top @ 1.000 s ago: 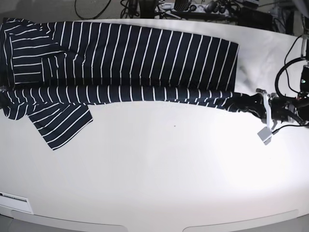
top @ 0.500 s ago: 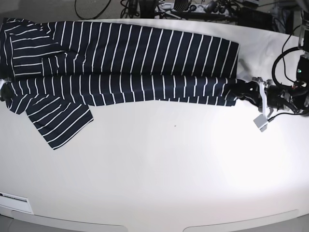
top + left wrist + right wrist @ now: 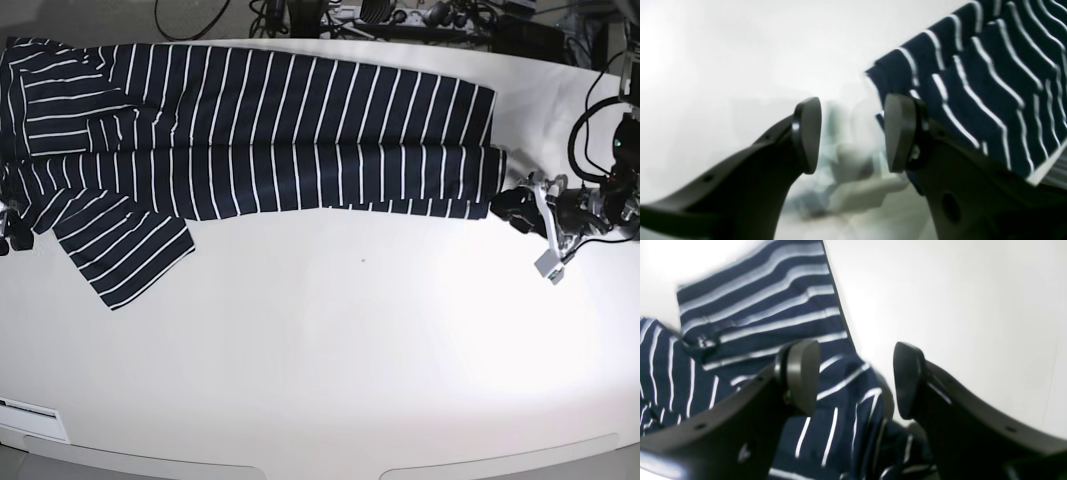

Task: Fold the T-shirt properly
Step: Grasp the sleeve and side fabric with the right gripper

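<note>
Nearest us, the bare counter (image 3: 330, 350) is free for the next fold. We see the left end effector (image 3: 851, 133) spread wide with nothing held, just beside the hem. The right end effector (image 3: 853, 376) gapes wider over the sleeve end, empty. Beyond, the T-shirt (image 3: 280, 130) lies lengthwise, 1 long fold laid; we should lift both clear without snagging cloth

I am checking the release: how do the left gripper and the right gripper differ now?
The left gripper stands beside the T-shirt hem corner, mostly over bare table; the right gripper hangs over bunched cloth by a sleeve. Both are open and hold nothing.
</note>
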`<state>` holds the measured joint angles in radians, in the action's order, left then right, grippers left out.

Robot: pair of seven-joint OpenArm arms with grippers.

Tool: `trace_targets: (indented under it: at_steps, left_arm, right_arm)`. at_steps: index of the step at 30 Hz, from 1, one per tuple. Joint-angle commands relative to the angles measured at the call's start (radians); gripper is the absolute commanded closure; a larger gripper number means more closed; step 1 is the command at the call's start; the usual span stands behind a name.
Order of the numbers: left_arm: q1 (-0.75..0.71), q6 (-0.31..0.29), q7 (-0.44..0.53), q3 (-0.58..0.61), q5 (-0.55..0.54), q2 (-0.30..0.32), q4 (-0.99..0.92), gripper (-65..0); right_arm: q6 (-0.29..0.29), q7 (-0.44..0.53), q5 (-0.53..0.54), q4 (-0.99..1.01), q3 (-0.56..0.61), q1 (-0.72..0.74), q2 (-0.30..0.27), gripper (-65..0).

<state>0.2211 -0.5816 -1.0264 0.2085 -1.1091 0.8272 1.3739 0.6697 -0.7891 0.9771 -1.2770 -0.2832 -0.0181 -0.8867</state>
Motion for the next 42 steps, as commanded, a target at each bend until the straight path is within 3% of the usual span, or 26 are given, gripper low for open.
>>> trace_targets:
  at_steps: [1,9,15,20,27,33,42]
  left_arm:
    - [0.02,0.003,0.028,-0.012,0.001,0.017,0.011,-32.1]
    - [-0.008,0.007,0.036,-0.012,0.043,0.015,0.011,-32.1]
    - [-0.011,0.033,0.035,-0.012,0.074,0.015,0.011,-32.1]
    - [-0.01,0.037,0.032,-0.012,0.073,0.015,0.011,-32.1]
    - [-0.01,0.037,0.032,-0.012,0.073,0.015,0.011,-32.1]
    - [-0.01,0.037,0.032,-0.012,0.072,0.015,0.011,-32.1]
    - [-0.01,0.037,0.035,-0.012,0.059,0.015,0.011,-32.1]
  right_arm:
    - [-0.01,0.019,-0.021,-0.013,-0.01,0.035,-0.014,-37.3]
    - [0.002,0.144,-0.218,-0.013,-0.01,0.063,0.132,-37.3]
    - [-0.122,0.279,-0.447,-0.012,-0.01,0.066,0.209,-37.3]
    - [-0.183,0.294,-0.531,-0.012,-0.01,0.065,0.244,-37.3]
    - [-0.203,0.298,-0.538,0.021,-0.01,0.065,0.285,-37.3]
    - [-0.183,0.363,-0.529,0.143,-0.01,0.066,0.294,-37.3]
    - [-0.029,0.352,-0.447,0.183,-0.01,0.082,0.295,-37.3]
